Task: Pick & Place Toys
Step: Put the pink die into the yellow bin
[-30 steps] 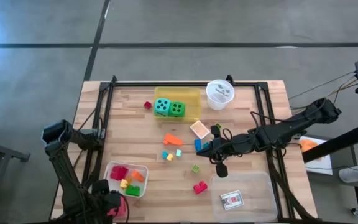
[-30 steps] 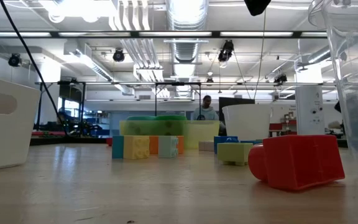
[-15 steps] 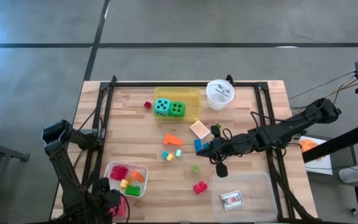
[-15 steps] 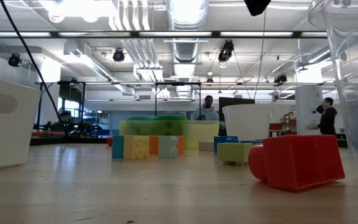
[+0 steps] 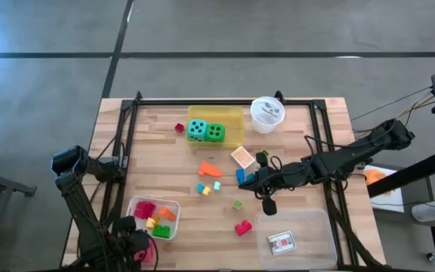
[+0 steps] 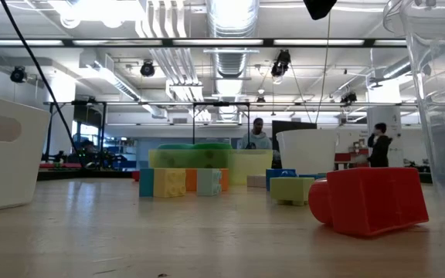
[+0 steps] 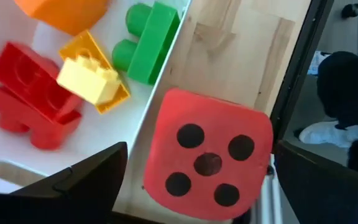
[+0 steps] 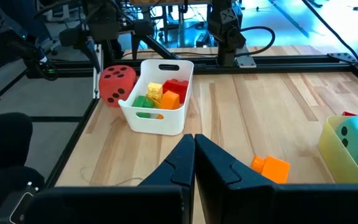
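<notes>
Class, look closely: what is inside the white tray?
Inside the white tray lie red blocks, a yellow block on an orange one, and a green block. Anything underneath them is hidden.

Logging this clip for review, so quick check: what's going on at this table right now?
The robot is sorting toys into trays. The left gripper is at the table's near left corner, jaws open on either side of a red die that sits on the wood just outside the white tray, which already holds several blocks. The right gripper hangs over mid-table, jaws shut and empty. Two dice sit in the yellow tray; loose blocks remain on the table.
</notes>
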`<action>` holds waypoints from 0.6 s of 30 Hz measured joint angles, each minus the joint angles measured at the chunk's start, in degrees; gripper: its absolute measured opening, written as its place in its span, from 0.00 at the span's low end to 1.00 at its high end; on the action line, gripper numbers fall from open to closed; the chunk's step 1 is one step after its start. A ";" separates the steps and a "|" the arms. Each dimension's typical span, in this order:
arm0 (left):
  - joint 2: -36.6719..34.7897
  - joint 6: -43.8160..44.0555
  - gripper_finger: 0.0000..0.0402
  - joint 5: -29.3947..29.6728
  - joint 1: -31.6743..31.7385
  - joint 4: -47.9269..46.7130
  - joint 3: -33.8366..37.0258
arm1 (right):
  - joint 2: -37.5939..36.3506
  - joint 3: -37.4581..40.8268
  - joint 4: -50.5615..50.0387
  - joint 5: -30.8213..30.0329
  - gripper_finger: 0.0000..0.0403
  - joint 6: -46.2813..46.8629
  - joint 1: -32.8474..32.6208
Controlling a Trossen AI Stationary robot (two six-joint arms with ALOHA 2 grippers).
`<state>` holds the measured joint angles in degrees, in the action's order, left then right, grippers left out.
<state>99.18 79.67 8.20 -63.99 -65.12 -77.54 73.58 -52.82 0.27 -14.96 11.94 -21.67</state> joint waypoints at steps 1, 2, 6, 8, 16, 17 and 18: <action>0.00 0.91 0.95 -0.38 0.00 0.18 -0.01 | 0.01 0.00 0.02 0.00 0.02 0.00 0.00; 0.00 1.52 0.95 -0.58 0.00 0.38 -0.02 | 0.00 0.01 0.00 0.00 0.02 0.01 0.00; 0.00 1.91 0.99 -1.37 -0.04 0.61 -0.02 | 0.00 0.01 0.00 0.00 0.02 -0.02 0.00; 0.00 2.02 0.98 -2.26 -0.04 0.79 0.00 | 0.00 -0.01 0.02 0.00 0.02 -0.02 -0.02; 0.00 -0.26 0.99 -4.39 -0.22 1.18 1.68 | 0.00 0.01 0.00 0.00 0.02 0.00 -0.02; 0.00 -0.77 0.99 -4.40 -0.26 1.61 2.23 | 0.01 0.01 0.00 0.00 0.02 0.00 -0.02; 0.00 -1.60 0.99 -4.40 -0.26 2.01 2.79 | 0.00 0.01 0.02 0.00 0.02 -0.02 -0.02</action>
<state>99.18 78.07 3.79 -64.25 -63.12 -74.75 73.58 -52.82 0.30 -14.96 11.92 -21.69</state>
